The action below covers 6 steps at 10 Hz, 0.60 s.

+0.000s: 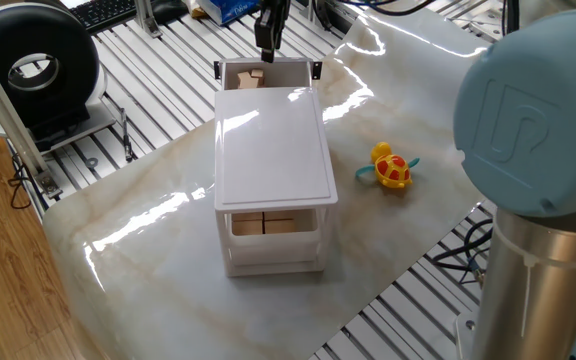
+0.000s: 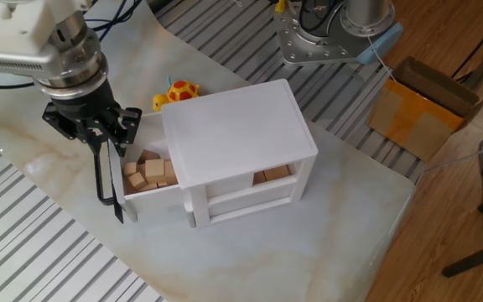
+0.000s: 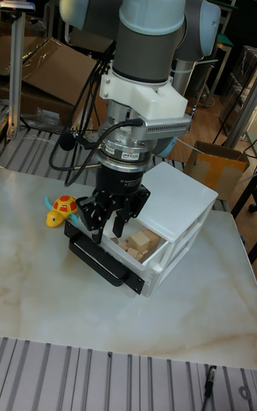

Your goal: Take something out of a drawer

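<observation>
The white drawer cabinet (image 2: 237, 134) stands mid-table with its top drawer (image 2: 116, 183) pulled out. Several pale wooden cubes (image 2: 148, 172) lie loose inside it, also seen as cubes (image 3: 139, 242) and cubes (image 1: 251, 78). My gripper (image 2: 106, 144) hangs over the drawer's front edge, just above the black handle, fingers pointing down. The same gripper (image 3: 107, 234) shows its fingers spread, beside the cubes and touching none. From the far side the gripper (image 1: 267, 45) is mostly cut off by the top of the picture.
A yellow-and-red toy turtle (image 2: 179, 91) lies on the marble top beside the cabinet. More cubes (image 1: 266, 225) show in a lower drawer. A cardboard box (image 2: 426, 109) sits off the table; a black ring-shaped device (image 1: 38, 65) stands on the slatted bench.
</observation>
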Each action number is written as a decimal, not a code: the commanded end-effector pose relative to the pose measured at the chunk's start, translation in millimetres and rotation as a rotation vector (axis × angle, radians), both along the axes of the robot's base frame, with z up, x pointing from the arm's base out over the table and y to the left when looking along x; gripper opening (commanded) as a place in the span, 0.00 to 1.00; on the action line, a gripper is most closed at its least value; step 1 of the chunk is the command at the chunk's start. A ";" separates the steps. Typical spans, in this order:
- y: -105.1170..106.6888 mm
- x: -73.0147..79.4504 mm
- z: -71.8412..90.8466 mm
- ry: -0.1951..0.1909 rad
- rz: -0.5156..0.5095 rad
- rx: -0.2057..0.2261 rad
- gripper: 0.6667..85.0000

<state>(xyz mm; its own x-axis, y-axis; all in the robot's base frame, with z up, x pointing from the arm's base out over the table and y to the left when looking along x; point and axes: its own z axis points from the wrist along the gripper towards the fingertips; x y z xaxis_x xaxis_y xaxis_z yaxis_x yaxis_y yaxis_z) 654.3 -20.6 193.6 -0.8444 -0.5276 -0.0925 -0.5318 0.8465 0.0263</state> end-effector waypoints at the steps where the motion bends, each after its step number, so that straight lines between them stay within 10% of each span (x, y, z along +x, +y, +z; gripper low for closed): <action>1: 8.0 7.9 3.1 -0.036 -0.005 0.029 0.63; 6: 7.5 11.5 -1.9 -0.047 0.014 0.011 0.63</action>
